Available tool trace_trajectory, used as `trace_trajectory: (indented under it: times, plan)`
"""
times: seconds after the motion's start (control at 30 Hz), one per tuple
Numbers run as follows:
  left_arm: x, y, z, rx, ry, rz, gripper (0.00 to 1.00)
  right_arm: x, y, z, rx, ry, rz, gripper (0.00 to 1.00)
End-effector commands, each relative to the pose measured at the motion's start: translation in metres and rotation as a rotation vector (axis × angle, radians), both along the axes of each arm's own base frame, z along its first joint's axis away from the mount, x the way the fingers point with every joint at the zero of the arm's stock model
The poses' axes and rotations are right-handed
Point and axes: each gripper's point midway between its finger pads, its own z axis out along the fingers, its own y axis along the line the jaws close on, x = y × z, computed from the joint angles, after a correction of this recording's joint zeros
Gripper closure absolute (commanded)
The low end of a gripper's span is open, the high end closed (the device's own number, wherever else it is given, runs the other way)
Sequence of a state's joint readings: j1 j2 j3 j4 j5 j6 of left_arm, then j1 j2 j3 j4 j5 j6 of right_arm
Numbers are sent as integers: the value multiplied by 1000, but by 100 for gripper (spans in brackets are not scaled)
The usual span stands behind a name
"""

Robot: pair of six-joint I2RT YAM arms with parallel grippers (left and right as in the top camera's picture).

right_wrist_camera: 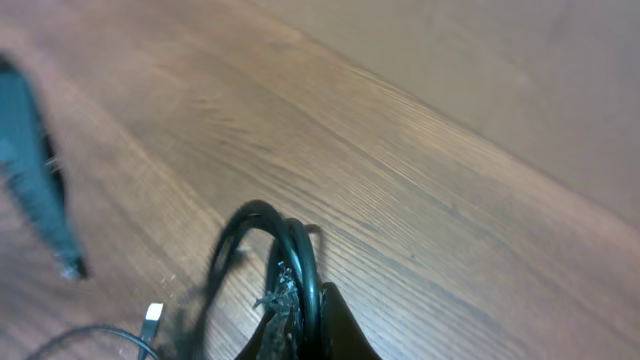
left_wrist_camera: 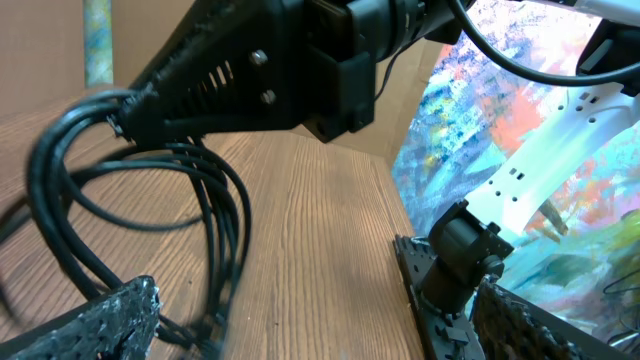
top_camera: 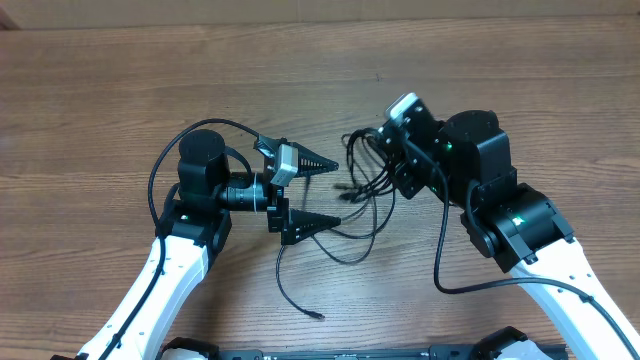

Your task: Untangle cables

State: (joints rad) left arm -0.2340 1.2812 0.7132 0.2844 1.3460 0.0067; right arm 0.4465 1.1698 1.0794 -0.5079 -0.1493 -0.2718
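The cables [top_camera: 365,178] are thin black cords bunched in loops at mid-table. One loose strand trails toward the front and ends in a small plug [top_camera: 318,317]. My right gripper [top_camera: 383,140] is shut on a bundle of the loops at the clump's upper right. In the right wrist view the looped cables [right_wrist_camera: 300,262] are pinched in my right gripper [right_wrist_camera: 305,305], and a silver plug [right_wrist_camera: 152,313] lies on the wood. My left gripper [top_camera: 338,192] stands wide open just left of the clump. In the left wrist view the cables [left_wrist_camera: 205,200] hang beside its left finger [left_wrist_camera: 105,320].
The wooden table [top_camera: 120,90] runs on all sides. The right arm's thick black wire [top_camera: 440,255] loops down near the front right. Seen from the left wrist, the right arm's black fingers [left_wrist_camera: 215,85] reach across the top, with a colourful wall behind.
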Motion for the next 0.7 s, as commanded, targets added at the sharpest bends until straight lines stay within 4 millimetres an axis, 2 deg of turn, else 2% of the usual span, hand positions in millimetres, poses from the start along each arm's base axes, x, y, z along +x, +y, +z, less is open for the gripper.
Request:
trace_trajectory:
  times: [0.0, 0.13, 0.3, 0.53, 0.67]
  plan:
    - [5, -1, 1, 6, 25, 26, 0, 10, -10, 23, 105, 3, -139, 96]
    - [21, 0, -3, 26, 107, 125, 0, 15, -19, 23, 170, 39, -248, 96]
    - [41, 4, -8, 37, 244, 259, 0, 25, -40, 23, 282, 83, -466, 96]
    - [48, 5, -10, 29, 347, 311, 0, 24, -38, 24, 359, 126, -495, 96]
    - [48, -5, -11, 32, 385, 333, 0, 23, -31, 22, 383, 150, -472, 96]
